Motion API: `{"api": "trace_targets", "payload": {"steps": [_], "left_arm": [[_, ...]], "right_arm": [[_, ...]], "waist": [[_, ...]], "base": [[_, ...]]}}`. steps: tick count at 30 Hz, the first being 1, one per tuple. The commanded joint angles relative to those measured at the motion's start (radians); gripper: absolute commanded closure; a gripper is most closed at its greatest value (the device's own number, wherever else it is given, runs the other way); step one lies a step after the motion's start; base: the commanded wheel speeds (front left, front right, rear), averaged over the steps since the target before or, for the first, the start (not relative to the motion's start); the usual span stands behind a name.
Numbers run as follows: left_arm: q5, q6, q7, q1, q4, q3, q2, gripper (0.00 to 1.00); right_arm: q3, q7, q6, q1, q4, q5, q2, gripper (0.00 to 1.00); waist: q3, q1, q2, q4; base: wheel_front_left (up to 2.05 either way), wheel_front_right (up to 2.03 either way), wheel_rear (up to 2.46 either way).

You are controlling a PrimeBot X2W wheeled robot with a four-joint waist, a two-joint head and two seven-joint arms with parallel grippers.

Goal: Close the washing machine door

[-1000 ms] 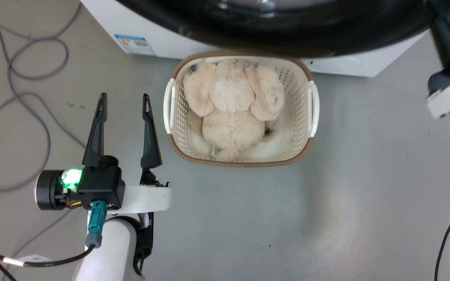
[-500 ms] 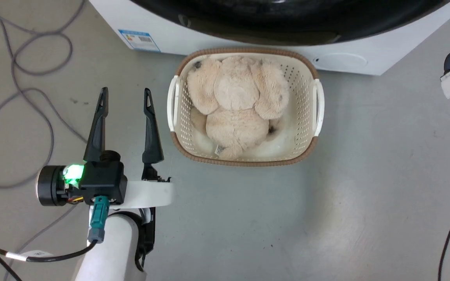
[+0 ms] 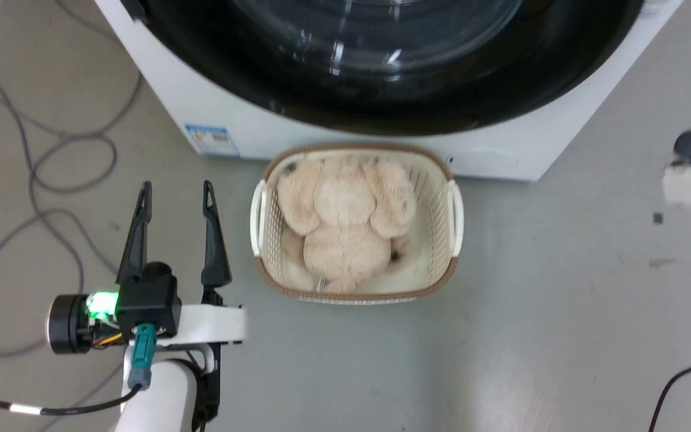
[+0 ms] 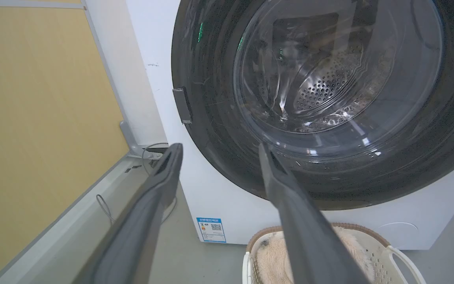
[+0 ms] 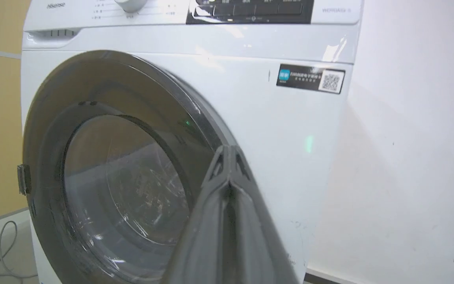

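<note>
One white front-loading washing machine (image 5: 290, 157), branded "Hisense", bears one black QR sticker (image 5: 310, 78) upper right and one small blue label (image 3: 210, 139) low left. Its round black glass-windowed door (image 3: 381, 111) seems flush against the front, though glare blurs the seam. Near it, one cream basket (image 3: 456, 210) holds one beige plush toy (image 3: 345, 240). The left fingers (image 3: 211, 240) spread wide, empty; the right fingers (image 5: 229, 185) are pressed together, empty.

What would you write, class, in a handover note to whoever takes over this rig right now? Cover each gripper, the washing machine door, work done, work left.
The washing machine door lies against the washing machine front; latching cannot be told.
The left gripper is open, empty, over the floor beside the basket.
The right gripper is shut, empty, pointing at that front.
Done: door swung to. Left: confirm the latch, press if loose.
</note>
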Motion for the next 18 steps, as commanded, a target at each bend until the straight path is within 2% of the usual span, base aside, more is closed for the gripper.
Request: {"api": "trace_targets", "payload": {"steps": [1,6,11,13,14,18], "left_arm": [[-0.001,0.003,-0.006,0.017,0.003,0.005,0.004,0.0],[-0.004,0.006,-0.006,0.062,0.003,0.014,0.011,0.0],[-0.005,0.003,-0.006,0.111,0.009,0.019,0.017,0.0],[-0.005,0.002,-0.006,0.131,0.009,0.021,0.019,0.0],[-0.005,0.002,-0.006,0.14,0.008,0.023,0.02,0.0],[-0.004,0.001,-0.006,0.174,0.0,0.024,0.023,0.0]], "right_arm": [[-0.006,-0.004,-0.001,0.033,-0.022,-0.018,0.016,1.0],[-0.023,-0.004,-0.001,0.144,-0.089,-0.053,0.086,1.0],[0.026,-0.004,-0.001,0.268,-0.072,-0.045,0.13,1.0],[0.038,-0.004,-0.001,0.312,-0.053,-0.03,0.144,0.3],[0.041,-0.004,-0.001,0.331,-0.048,-0.019,0.153,0.0],[0.039,-0.004,-0.001,0.402,-0.04,0.007,0.188,0.0]], "waist": [[-0.048,0.0,0.0,-0.016],[-0.126,0.0,0.0,-0.033],[-0.191,0.0,0.0,-0.047],[-0.213,0.0,0.0,-0.052],[-0.223,0.0,0.0,-0.055],[-0.257,0.0,0.0,-0.06]], "base": [[0.0,0.0,0.0],[0.0,0.0,0.0],[0.0,0.0,0.0],[0.0,0.0,0.0],[0.0,0.0,0.0],[0.0,0.0,0.0]]}}
